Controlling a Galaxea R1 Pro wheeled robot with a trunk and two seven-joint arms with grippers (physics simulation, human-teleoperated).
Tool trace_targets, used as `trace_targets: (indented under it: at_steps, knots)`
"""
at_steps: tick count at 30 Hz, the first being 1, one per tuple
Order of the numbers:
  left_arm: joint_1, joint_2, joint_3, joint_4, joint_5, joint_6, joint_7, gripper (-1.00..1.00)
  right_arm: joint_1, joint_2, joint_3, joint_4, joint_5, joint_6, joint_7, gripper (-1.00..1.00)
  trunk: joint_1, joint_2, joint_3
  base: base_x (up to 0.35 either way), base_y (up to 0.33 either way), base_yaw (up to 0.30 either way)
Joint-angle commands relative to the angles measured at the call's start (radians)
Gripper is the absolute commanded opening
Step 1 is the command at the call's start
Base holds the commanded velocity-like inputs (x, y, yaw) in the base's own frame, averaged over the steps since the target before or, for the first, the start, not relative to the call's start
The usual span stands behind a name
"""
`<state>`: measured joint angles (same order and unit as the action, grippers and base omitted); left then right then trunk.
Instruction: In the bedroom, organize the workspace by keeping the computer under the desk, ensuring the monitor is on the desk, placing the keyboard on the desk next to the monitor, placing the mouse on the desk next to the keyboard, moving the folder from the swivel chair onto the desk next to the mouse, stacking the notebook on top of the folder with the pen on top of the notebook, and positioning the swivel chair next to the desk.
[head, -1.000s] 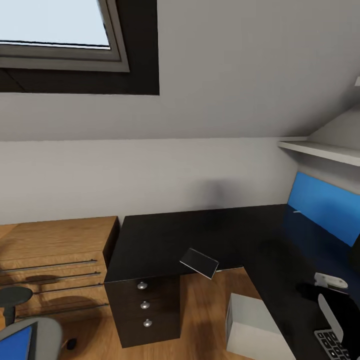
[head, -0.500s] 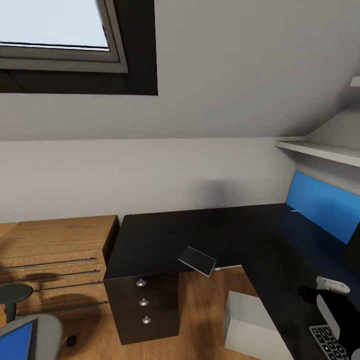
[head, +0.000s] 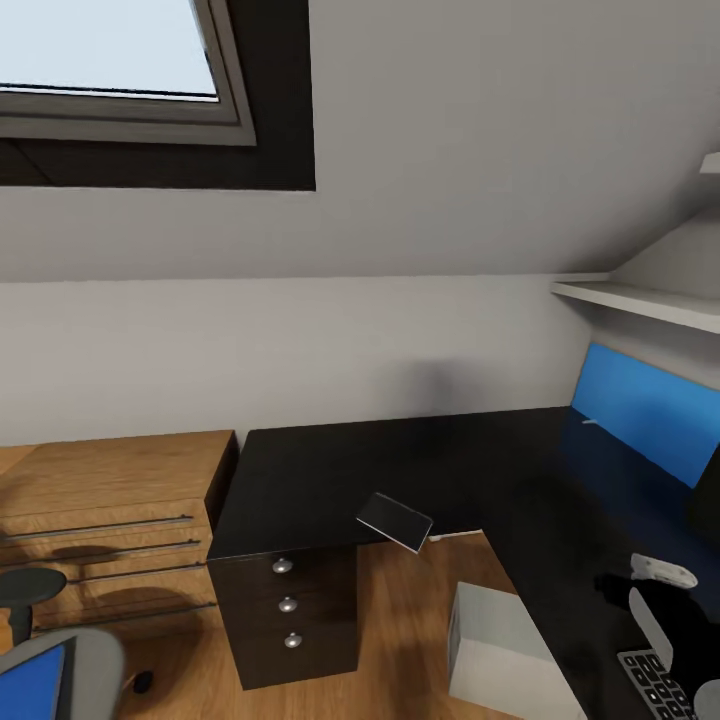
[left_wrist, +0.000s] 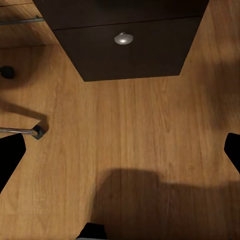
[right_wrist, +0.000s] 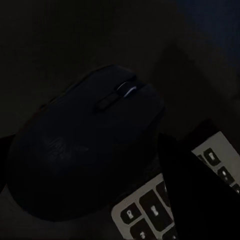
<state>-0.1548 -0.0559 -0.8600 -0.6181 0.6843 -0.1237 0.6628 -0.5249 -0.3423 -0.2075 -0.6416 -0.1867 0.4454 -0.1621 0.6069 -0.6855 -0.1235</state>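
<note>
Head cam first: I'm parked at the glossy black L-shaped desk (head: 400, 470) with its blue back panel and round silver drawer knobs. The pale boxy computer (head: 500, 650) sits on the wood floor under the desk's inner corner. The blue folder (head: 30, 685) lies on the grey swivel chair (head: 85, 660). The keyboard (head: 655, 685) peeks in on the desk, a small dark slab hangs off the desk edge.

Left wrist: left gripper (left_wrist: 120, 150) spread wide over bare wood floor, holding nothing.

Right wrist: a smooth, rounded black mouse (right_wrist: 85, 150) sits close up, just beside the keyboard's pale keys. Can't tell how the right claw is set, too dark.

I reckon it's the mouse step; next I'd confirm placement, then go for the folder.
</note>
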Motion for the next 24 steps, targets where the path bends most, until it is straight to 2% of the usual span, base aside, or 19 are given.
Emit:
trace_targets:
  at_steps: [1, 3, 6, 9, 14, 18, 24]
  knots:
    - [-0.002, 0.001, -0.007, 0.000, 0.011, -0.008, 0.006, 1.00, -0.011, -0.001, 0.001, 0.018, -0.010, -0.013, -0.010, -1.00, 0.000, -0.002, -0.002, 0.000, 0.000, 0.000]
    - [-0.002, 0.001, -0.007, 0.000, 0.011, -0.008, 0.006, 1.00, -0.062, -0.003, 0.002, 0.118, -0.009, -0.094, -0.010, -1.00, 0.000, -0.002, -0.002, 0.000, 0.000, 0.000]
    - [-0.002, 0.001, -0.007, 0.000, 0.011, -0.008, 0.006, 1.00, -0.101, -0.011, 0.002, 0.204, -0.008, -0.164, -0.011, -1.00, 0.000, -0.002, -0.002, 0.000, 0.000, 0.000]
    - [-0.002, 0.001, -0.008, 0.000, 0.011, -0.008, 0.006, 1.00, -0.112, -0.015, 0.002, 0.233, -0.008, -0.187, -0.012, -1.00, 0.000, -0.002, -0.002, 0.000, 0.000, 0.000]
    - [-0.002, 0.001, -0.008, 0.000, 0.011, -0.008, 0.006, 1.00, -0.117, -0.016, 0.002, 0.259, -0.009, -0.240, -0.065, -1.00, 0.000, -0.002, -0.002, 0.000, 0.000, 0.000]
    - [-0.002, 0.000, -0.008, 0.000, 0.011, -0.008, 0.006, 1.00, -0.140, -0.017, 0.002, 0.326, -0.013, -0.296, -0.096, -1.00, 0.000, -0.002, -0.002, 0.000, 0.000, 0.000]
    - [-0.002, 0.001, -0.007, -0.003, 0.011, -0.014, 0.006, 1.00, -0.164, -0.017, 0.001, 0.371, -0.014, -0.309, -0.103, -1.00, 0.000, -0.002, -0.002, 0.000, 0.000, 0.000]
